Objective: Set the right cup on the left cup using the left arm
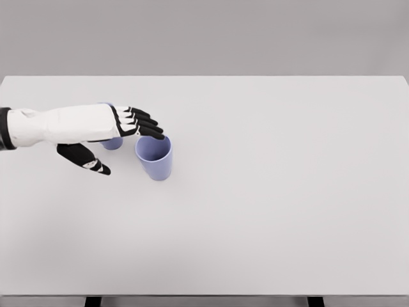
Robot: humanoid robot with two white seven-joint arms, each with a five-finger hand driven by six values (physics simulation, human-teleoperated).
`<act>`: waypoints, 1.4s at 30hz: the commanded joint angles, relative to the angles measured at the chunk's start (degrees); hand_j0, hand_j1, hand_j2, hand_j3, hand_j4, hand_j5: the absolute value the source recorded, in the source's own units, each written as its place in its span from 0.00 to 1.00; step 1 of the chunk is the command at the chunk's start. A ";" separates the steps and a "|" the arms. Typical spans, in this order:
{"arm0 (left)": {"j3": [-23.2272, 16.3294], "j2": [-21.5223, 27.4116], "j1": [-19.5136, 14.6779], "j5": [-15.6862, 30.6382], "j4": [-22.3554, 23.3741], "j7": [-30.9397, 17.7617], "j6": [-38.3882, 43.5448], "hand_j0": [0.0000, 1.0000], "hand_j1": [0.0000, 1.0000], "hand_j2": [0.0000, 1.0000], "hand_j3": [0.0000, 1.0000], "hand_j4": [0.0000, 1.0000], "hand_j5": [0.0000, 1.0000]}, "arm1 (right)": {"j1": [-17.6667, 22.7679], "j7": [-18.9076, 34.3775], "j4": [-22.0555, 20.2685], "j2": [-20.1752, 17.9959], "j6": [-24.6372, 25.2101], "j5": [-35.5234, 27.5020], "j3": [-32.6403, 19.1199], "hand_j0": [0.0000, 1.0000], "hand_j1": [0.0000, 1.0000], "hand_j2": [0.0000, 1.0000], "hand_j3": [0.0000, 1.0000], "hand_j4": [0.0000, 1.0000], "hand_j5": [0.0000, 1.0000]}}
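Left robot hand [121, 137] is spread and holds nothing, its fingers [146, 123] reaching the rim of the right cup [154, 157], thumb low on the near side. This cup stands upright on the counter [268, 192]; the left cup [112, 143] sits mostly hidden behind the palm. You should close squarely round the wall before lifting, keeping clear of the hidden cup.

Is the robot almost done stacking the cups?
Not yet. Both cups stand on the table, unstacked. The left robot hand is open, fingertips by the right cup rim, hiding most of the left cup. Grasping, lifting and stacking remain.
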 commanded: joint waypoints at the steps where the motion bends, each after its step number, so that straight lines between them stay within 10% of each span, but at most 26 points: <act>1: -0.52 0.34 -0.09 0.43 -0.04 0.03 0.11 1.00 1.00 1.00 1.00 1.00 1.00 | 0.00 0.01 0.08 0.00 -0.01 -0.05 -0.27 1.00 1.00 1.00 1.00 1.00 1.00; 12: -3.60 -4.32 -4.75 -3.78 6.20 0.03 0.11 1.00 1.00 1.00 1.00 1.00 1.00 | 0.70 0.09 0.00 0.00 -0.01 -0.05 0.00 1.00 1.00 1.00 1.00 1.00 1.00; 42: -6.58 -13.90 -3.95 -3.87 18.42 0.56 0.11 1.00 1.00 1.00 1.00 1.00 1.00 | 0.70 0.01 0.00 0.00 -0.01 -0.05 0.00 1.00 1.00 1.00 1.00 1.00 1.00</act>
